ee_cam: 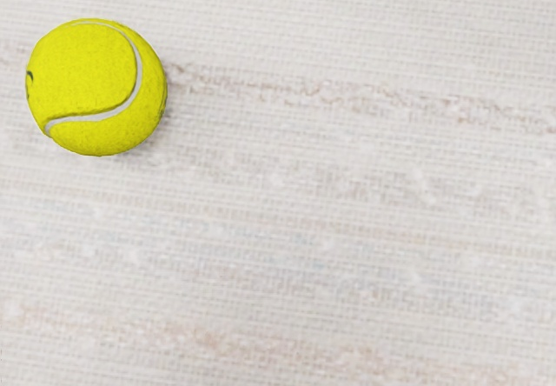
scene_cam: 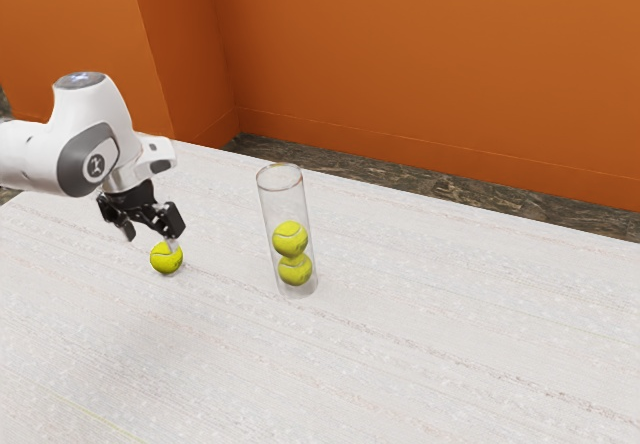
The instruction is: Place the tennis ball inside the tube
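Your black two-finger gripper (scene_cam: 150,240) hung open, fingers apart, to the exterior view's left of the clear cylindrical tube (scene_cam: 281,202)! On that same side of the tube, your loose yellow tennis ball (scene_cam: 166,259) sat on the white table (scene_cam: 420,364)!

- Exterior: from beside the arm (scene_cam: 30,154), set back, I look slantwise down toward the wall (scene_cam: 420,74).
- Wrist: from the hand (scene_cam: 151,232), I look down, close.
- Both share the loose ball (ee_cam: 91,82) and some counter (scene_cam: 440,364).
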